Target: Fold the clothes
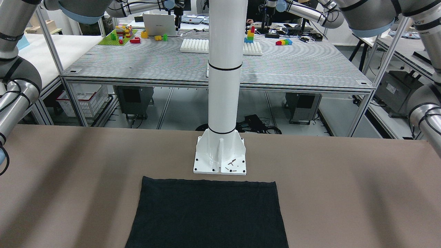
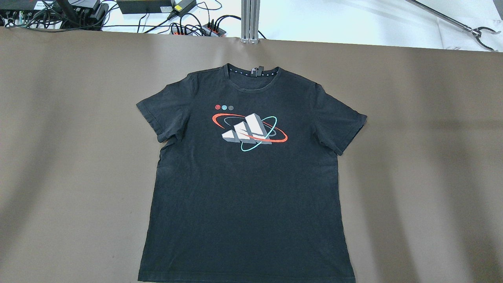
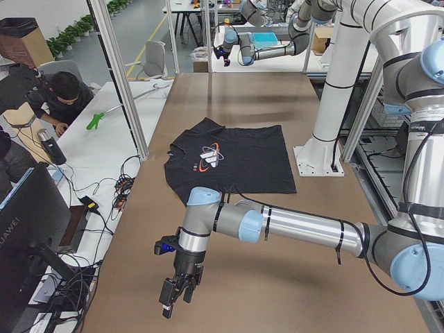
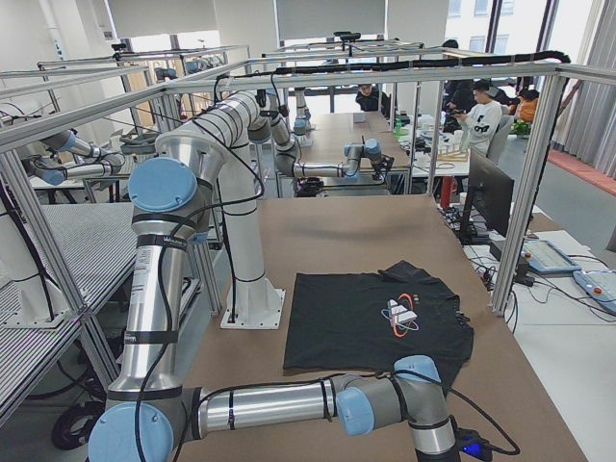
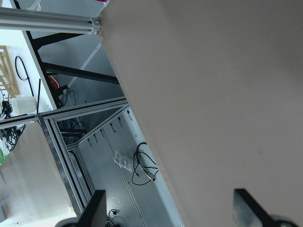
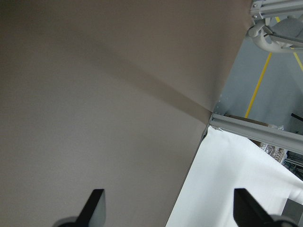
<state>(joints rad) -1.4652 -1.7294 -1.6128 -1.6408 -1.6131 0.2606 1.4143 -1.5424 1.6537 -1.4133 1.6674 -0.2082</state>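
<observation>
The clothes are one black T-shirt (image 2: 247, 188) with a red, teal and grey chest print. It lies flat and face up in the middle of the brown table (image 2: 59, 157), collar at the far edge. Its hem (image 1: 206, 182) lies just in front of the white pillar's base plate (image 1: 220, 156). In its wrist view my left gripper (image 5: 173, 213) is open and empty, over the table's end edge. It hangs far from the shirt (image 3: 229, 163) in the exterior left view, left gripper (image 3: 175, 302) pointing down. My right gripper (image 6: 168, 210) is open and empty over bare table at the other end.
The white pillar (image 1: 224, 69) rises behind the shirt's hem. Cables and power strips (image 2: 188, 25) lie past the far table edge, and a grabber tool (image 2: 471, 29) lies on the white bench. People sit at a desk (image 3: 48, 104) beside the table.
</observation>
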